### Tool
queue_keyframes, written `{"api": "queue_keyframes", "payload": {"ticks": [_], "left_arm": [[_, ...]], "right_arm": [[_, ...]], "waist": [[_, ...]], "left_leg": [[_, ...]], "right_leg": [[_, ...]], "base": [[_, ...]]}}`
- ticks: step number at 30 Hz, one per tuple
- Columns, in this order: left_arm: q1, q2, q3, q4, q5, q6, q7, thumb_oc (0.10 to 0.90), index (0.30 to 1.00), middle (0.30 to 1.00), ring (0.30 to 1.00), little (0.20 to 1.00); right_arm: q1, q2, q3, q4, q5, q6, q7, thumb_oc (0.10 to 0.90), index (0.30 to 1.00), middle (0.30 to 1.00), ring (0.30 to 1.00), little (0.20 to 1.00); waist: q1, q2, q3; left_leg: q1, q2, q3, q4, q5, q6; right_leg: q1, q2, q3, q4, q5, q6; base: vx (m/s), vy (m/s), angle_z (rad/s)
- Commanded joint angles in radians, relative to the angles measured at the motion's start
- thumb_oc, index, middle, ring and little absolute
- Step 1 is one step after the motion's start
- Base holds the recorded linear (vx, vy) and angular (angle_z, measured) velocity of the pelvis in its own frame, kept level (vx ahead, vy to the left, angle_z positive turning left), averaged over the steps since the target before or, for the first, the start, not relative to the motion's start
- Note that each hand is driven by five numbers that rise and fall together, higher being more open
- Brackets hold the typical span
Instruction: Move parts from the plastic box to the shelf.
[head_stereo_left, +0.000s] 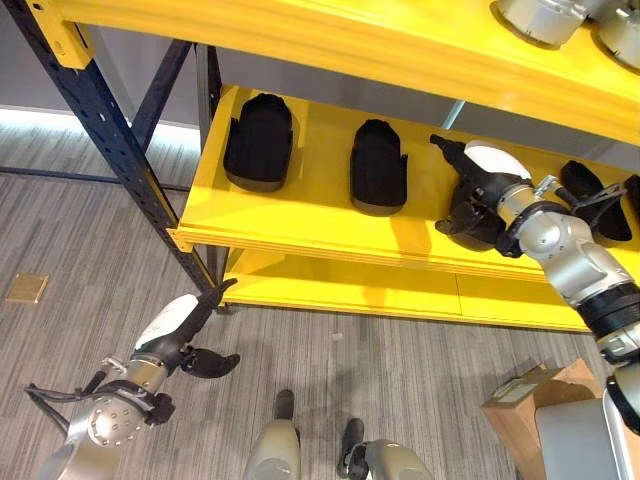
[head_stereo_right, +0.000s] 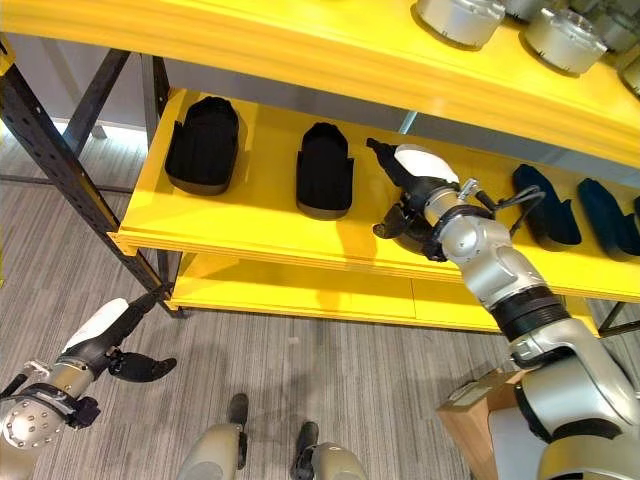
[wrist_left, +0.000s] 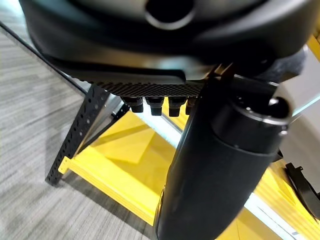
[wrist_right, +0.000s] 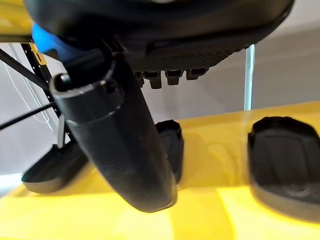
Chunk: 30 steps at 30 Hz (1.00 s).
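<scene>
The yellow middle shelf (head_stereo_left: 300, 225) carries several black moulded parts. Two lie on its left half, a wide part (head_stereo_left: 260, 140) and a narrower part (head_stereo_left: 378, 165). More black parts (head_stereo_right: 545, 205) lie further right. My right hand (head_stereo_left: 492, 180) reaches over the shelf with straight fingers, just above another black part (head_stereo_left: 462, 222) that rests on the board. In the right wrist view this part (wrist_right: 172, 142) sits beyond the thumb (wrist_right: 120, 145), free of the fingers. My left hand (head_stereo_left: 185, 335) hangs open and empty low over the floor.
A top shelf (head_stereo_left: 350, 40) juts out above the middle one and bears round silver-grey parts (head_stereo_left: 540, 18). A dark blue upright post (head_stereo_left: 110, 140) stands at the rack's left corner. There is a lower yellow shelf (head_stereo_left: 400, 295) and a cardboard box (head_stereo_left: 530, 400) on the floor.
</scene>
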Motion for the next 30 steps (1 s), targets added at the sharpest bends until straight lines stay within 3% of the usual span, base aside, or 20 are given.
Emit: {"api": "queue_keyframes", "payload": {"ticks": [1, 2, 3, 5, 7, 9, 12, 15, 23, 30], "left_arm": [[0.057, 0.047, 0.075, -0.110, 0.005, -0.045, 0.055, 0.900, 1.000, 1.000, 1.000, 1.000], [0.053, 0.034, 0.072, -0.112, -0.003, -0.044, 0.050, 0.900, 1.000, 1.000, 1.000, 1.000], [0.050, 0.029, 0.069, -0.108, -0.005, -0.044, 0.051, 0.900, 1.000, 1.000, 1.000, 1.000], [0.051, 0.028, 0.069, -0.110, -0.015, -0.049, 0.056, 0.900, 1.000, 1.000, 1.000, 1.000], [0.057, 0.028, 0.076, -0.118, -0.021, -0.052, 0.059, 0.900, 1.000, 1.000, 1.000, 1.000], [0.065, 0.031, 0.080, -0.123, -0.029, -0.053, 0.060, 0.900, 1.000, 1.000, 1.000, 1.000], [0.068, 0.019, 0.072, -0.106, -0.028, -0.048, 0.055, 0.900, 1.000, 1.000, 1.000, 1.000], [0.076, 0.007, 0.061, -0.096, -0.032, -0.046, 0.049, 0.900, 1.000, 1.000, 1.000, 1.000], [0.056, -0.024, -0.003, -0.087, -0.048, -0.045, 0.047, 0.900, 1.000, 1.000, 1.000, 1.000], [0.029, -0.048, -0.046, -0.068, -0.039, -0.048, 0.064, 0.900, 1.000, 1.000, 1.000, 1.000]], "right_arm": [[-0.093, -0.053, -0.071, 0.003, -0.003, -0.007, -0.048, 0.900, 1.000, 1.000, 1.000, 1.000], [-0.088, -0.063, -0.083, 0.003, -0.009, -0.008, -0.048, 0.900, 1.000, 1.000, 1.000, 1.000], [-0.083, -0.069, -0.090, -0.002, -0.013, -0.008, -0.048, 0.900, 1.000, 1.000, 1.000, 1.000], [-0.080, -0.071, -0.097, 0.001, -0.031, -0.007, -0.050, 0.900, 1.000, 1.000, 1.000, 1.000], [-0.095, -0.070, -0.087, -0.001, -0.053, -0.001, -0.042, 0.900, 1.000, 1.000, 1.000, 1.000], [-0.117, -0.070, -0.072, 0.011, -0.062, 0.004, -0.036, 0.900, 1.000, 1.000, 1.000, 1.000], [-0.114, -0.080, -0.073, 0.009, -0.055, 0.002, -0.034, 0.900, 1.000, 1.000, 1.000, 1.000], [-0.107, -0.093, -0.071, -0.022, -0.047, -0.003, -0.031, 0.900, 1.000, 1.000, 1.000, 1.000], [-0.138, -0.116, -0.045, -0.049, 0.005, -0.015, -0.042, 0.900, 1.000, 1.000, 1.000, 1.000], [-0.133, -0.093, -0.038, -0.069, 0.015, -0.023, -0.057, 0.900, 1.000, 1.000, 1.000, 1.000]], "waist": [[-0.009, -0.011, -0.101], [-0.012, 0.016, -0.108], [-0.015, 0.027, -0.109], [-0.009, 0.038, -0.109], [0.000, 0.034, -0.109], [0.016, 0.017, -0.114], [0.021, -0.026, -0.129], [0.028, -0.032, -0.141], [0.004, 0.007, -0.124], [-0.017, 0.037, -0.098]], "left_leg": [[-0.011, -0.019, 0.020, -0.016, -0.073, 0.020], [-0.018, 0.000, 0.012, -0.008, -0.085, 0.007], [-0.023, 0.010, 0.007, 0.001, -0.090, 0.000], [-0.039, 0.040, 0.013, 0.037, -0.110, -0.014], [-0.048, 0.062, 0.030, 0.061, -0.118, -0.026], [-0.061, 0.079, 0.049, 0.089, -0.128, -0.040], [-0.077, 0.069, 0.065, 0.108, -0.139, -0.055], [-0.082, 0.083, 0.070, 0.107, -0.129, -0.068], [-0.062, 0.178, 0.062, 0.037, -0.071, -0.115], [-0.028, 0.209, 0.074, -0.005, -0.043, -0.132]], "right_leg": [[-0.057, -0.029, 0.001, 0.016, 0.040, 0.041], [-0.050, -0.105, 0.010, -0.034, 0.043, 0.023], [-0.047, -0.146, 0.008, -0.059, 0.070, 0.022], [-0.041, -0.274, -0.019, -0.164, 0.182, 0.044], [-0.038, -0.344, -0.058, -0.240, 0.264, 0.068], [-0.010, -0.370, -0.105, -0.302, 0.329, 0.097], [0.030, -0.341, -0.124, -0.370, 0.355, 0.135], [0.041, -0.318, -0.140, -0.398, 0.345, 0.137], [0.006, -0.232, -0.130, -0.376, 0.200, 0.082], [-0.023, -0.195, -0.098, -0.344, 0.164, 0.064]], "base": [[0.03, -0.042, 0.11], [0.03, -0.074, 0.09], [0.04, -0.111, 0.24], [0.04, -0.167, 0.19], [0.00, -0.198, -0.11], [-0.01, -0.185, -0.22], [0.03, -0.139, -0.07], [0.05, -0.152, -0.14], [0.00, -0.151, -0.13], [-0.01, -0.070, -0.08]]}}
